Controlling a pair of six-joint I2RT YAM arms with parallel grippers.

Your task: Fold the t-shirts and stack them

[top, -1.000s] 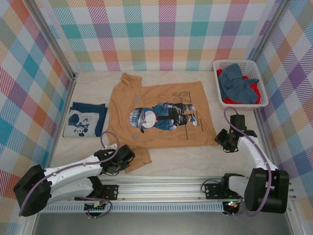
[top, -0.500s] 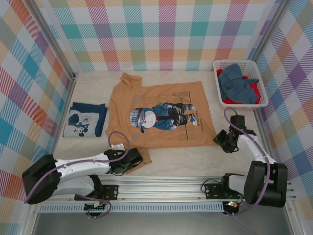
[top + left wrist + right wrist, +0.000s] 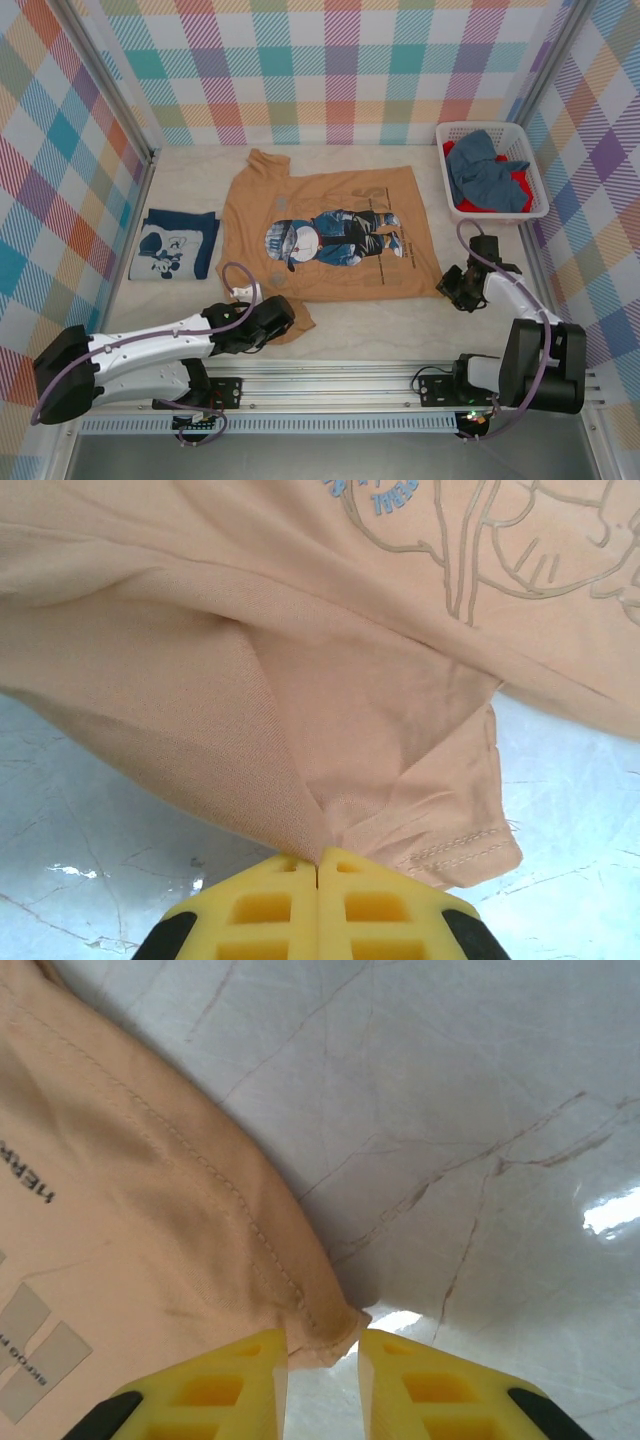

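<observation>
The pale bench (image 3: 380,330) was boxed in by plaid walls (image 3: 340,70) on three sides, with a metal rail (image 3: 340,375) along its near edge. Bare surface lay open behind the tan t-shirt (image 3: 330,235), in a strip in front of it, and in the gap between its right hem and the right wall.

A white lattice basket (image 3: 470,126) stood in the far right corner, close against the wall. In it a crumpled blue t-shirt (image 3: 485,175) lay on top of a red t-shirt (image 3: 470,206) that showed at the basket's near and right sides.

A navy t-shirt (image 3: 178,245) with a pale print lay folded flat near the left wall, just beside the tan one and apart from it.

The tan t-shirt lay spread out print up in the middle of the bench, its neck toward the left. The left end effector (image 3: 285,315) sat at the shirt's near left corner, low over the bench. In the left wrist view its yellow fingers were pressed together (image 3: 318,858) on a pinch of the sleeve – the cloth rose from the bench and gathered into the seam between them.

The right end effector (image 3: 447,287) was at the near right corner of the same shirt. In the right wrist view its fingers stood narrowly apart (image 3: 322,1345), the stitched hem corner lying in the gap between them – cloth against the left finger, bare bench beside the right one.
</observation>
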